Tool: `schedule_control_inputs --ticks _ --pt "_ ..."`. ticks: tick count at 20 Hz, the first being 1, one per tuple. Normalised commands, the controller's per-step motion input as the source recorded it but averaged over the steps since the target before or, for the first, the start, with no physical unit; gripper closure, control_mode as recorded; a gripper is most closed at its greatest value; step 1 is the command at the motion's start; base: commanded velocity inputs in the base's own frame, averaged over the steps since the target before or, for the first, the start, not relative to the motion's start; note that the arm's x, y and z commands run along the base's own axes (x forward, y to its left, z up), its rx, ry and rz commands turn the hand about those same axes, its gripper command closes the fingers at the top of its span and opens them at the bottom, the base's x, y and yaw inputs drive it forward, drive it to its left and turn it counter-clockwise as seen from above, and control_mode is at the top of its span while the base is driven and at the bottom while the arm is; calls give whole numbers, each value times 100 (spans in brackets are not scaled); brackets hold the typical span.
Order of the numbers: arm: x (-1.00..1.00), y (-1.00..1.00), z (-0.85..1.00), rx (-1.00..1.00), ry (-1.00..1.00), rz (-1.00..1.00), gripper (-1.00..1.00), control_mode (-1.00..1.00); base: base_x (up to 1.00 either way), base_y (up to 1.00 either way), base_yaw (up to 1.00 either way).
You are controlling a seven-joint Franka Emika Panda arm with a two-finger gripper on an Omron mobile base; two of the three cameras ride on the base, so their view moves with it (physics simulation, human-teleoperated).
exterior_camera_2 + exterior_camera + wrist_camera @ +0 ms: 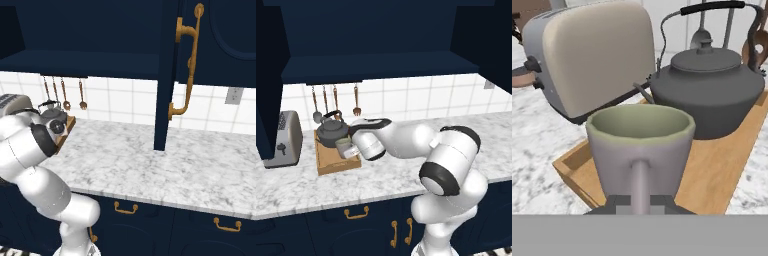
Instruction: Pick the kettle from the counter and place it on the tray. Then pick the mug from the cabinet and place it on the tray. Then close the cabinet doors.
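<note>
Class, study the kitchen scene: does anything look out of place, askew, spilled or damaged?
Nothing looks spilled or damaged. The kettle sits upright on the tray, and the gripper holds the mug upright by its handle. The cabinet doors stand open.

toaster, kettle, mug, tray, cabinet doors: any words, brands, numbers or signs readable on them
None can be read.
toaster: plain sides, no lettering.
kettle: plain dark metal, no mark.
mug: plain, no print.
tray: bare wood.
cabinet doors: navy panels and brass handles, no label.
</note>
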Motion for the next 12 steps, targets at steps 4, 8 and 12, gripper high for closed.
schedule_control_inputs --ticks 4,8,12 --pt "18 7 -30 -3 0 3 100 -100 0 0 0" --pt "26 13 -24 -5 0 3 100 -100 0 0 0" --pt "22 11 -14 -3 -3 3 100 -100 0 0 0"
